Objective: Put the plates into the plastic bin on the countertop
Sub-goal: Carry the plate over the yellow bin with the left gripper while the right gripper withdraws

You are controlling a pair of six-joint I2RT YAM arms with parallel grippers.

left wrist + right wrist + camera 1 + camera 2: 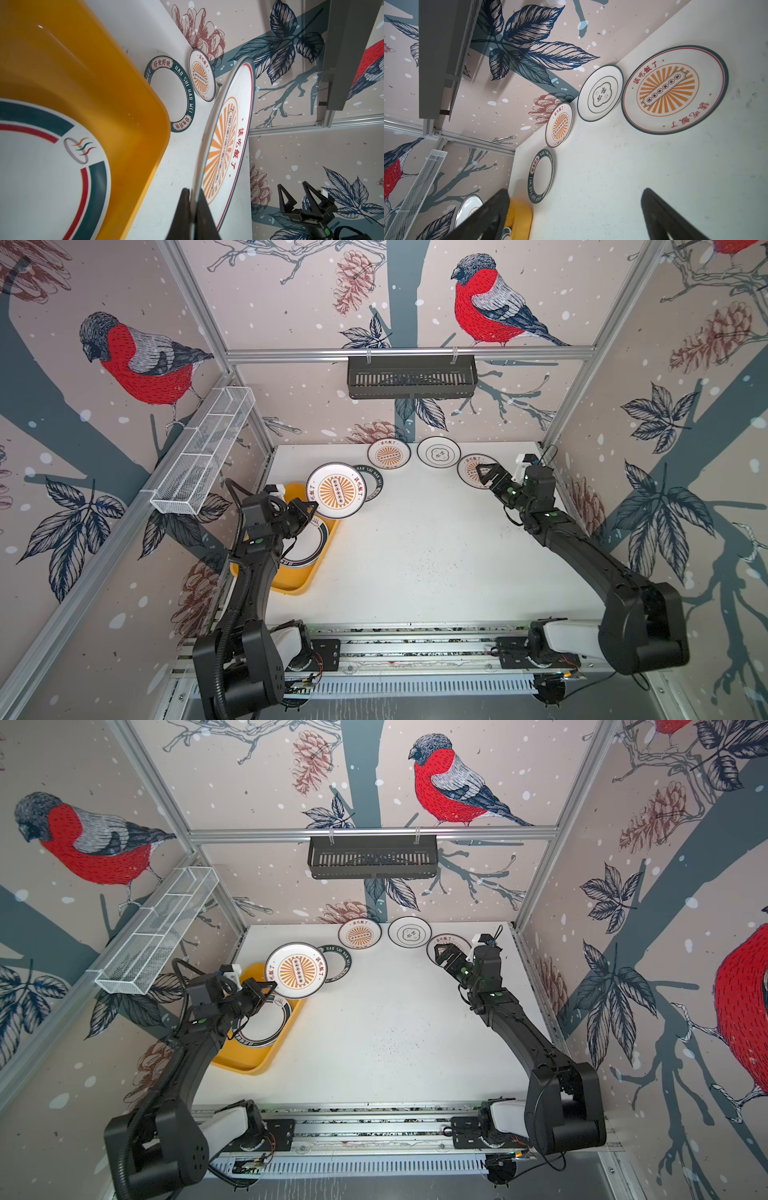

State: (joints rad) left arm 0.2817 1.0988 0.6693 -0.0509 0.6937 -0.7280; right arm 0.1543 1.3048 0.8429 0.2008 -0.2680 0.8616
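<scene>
Left arm (249,572) crooked over the plastic bin (291,590), left tool (309,506) pinching the tilted sunburst plate (336,490) by its rim; right tool (484,473) hovers spread wide.

Yellow-orange bin (305,572); orange-sunburst white plate (336,490)

Top views overhead, wrist views near countertop (612,176)

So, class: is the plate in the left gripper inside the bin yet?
Out: the left gripper holds the plate by its rim, raised near the bin.
</scene>
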